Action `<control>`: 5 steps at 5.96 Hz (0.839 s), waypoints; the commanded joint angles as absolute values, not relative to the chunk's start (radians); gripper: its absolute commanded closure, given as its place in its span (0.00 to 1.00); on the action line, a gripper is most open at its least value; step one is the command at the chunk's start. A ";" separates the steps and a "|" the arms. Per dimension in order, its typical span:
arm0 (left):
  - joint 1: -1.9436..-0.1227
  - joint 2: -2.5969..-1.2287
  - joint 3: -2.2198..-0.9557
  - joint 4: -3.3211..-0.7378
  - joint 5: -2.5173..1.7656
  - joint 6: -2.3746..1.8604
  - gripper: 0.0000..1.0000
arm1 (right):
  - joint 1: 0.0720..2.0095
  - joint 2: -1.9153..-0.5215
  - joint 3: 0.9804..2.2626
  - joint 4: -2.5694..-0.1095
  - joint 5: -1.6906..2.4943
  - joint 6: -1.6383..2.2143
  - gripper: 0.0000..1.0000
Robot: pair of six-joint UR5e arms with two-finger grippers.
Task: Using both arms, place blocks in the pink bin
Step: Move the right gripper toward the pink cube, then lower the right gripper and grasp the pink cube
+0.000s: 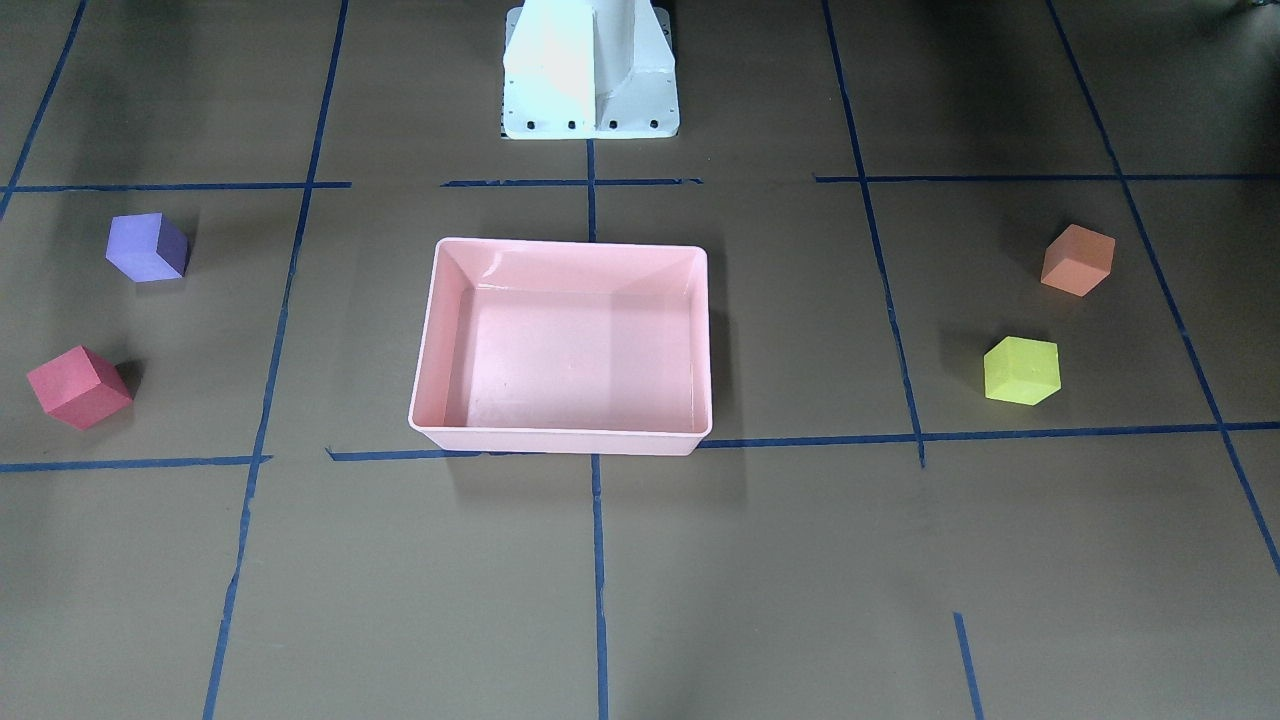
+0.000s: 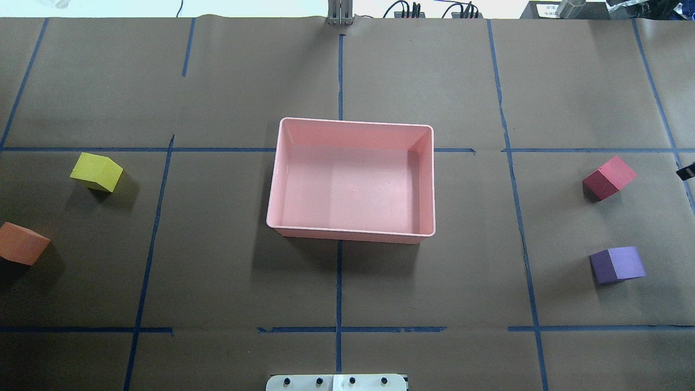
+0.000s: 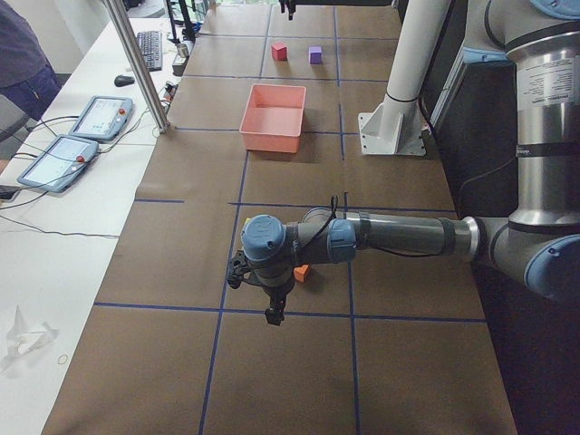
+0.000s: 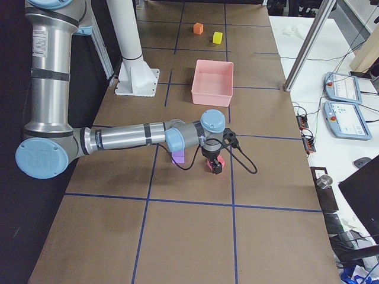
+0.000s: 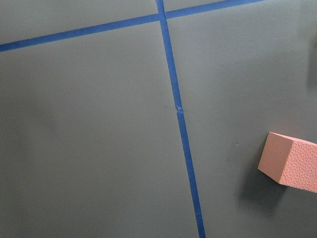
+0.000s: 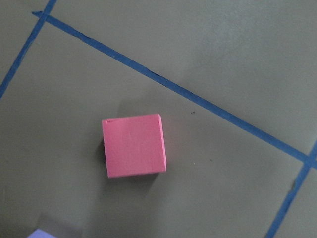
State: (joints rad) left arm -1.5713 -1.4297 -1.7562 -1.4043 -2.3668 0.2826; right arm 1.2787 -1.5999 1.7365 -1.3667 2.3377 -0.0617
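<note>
The pink bin (image 2: 353,121) stands empty at the table's middle. The yellow-green block (image 2: 96,171) and the orange block (image 2: 21,244) lie on the robot's left side. The red block (image 2: 608,177) and the purple block (image 2: 618,264) lie on its right side. My left gripper (image 3: 268,304) hangs above the table beside the orange block (image 3: 302,272); I cannot tell whether it is open. My right gripper (image 4: 214,167) hangs over the red block (image 4: 220,160); I cannot tell whether it is open. The right wrist view looks straight down on the red block (image 6: 133,145).
The white pedestal base (image 1: 590,70) stands behind the bin. Blue tape lines cross the brown table. Teach pendants (image 4: 341,100) and a metal post (image 3: 136,63) sit on the white side table, where a person is partly in view.
</note>
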 commanded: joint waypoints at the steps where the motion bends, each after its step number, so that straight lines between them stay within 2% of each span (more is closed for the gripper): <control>1: -1.571 -1.430 -1.759 -1.405 -2.367 0.282 0.00 | 1.182 -1.502 1.657 -1.358 2.330 -0.002 0.00; 5: -1.572 -1.430 -1.759 -1.405 -2.367 0.282 0.00 | 1.082 -1.485 1.568 -1.356 2.238 -0.002 0.00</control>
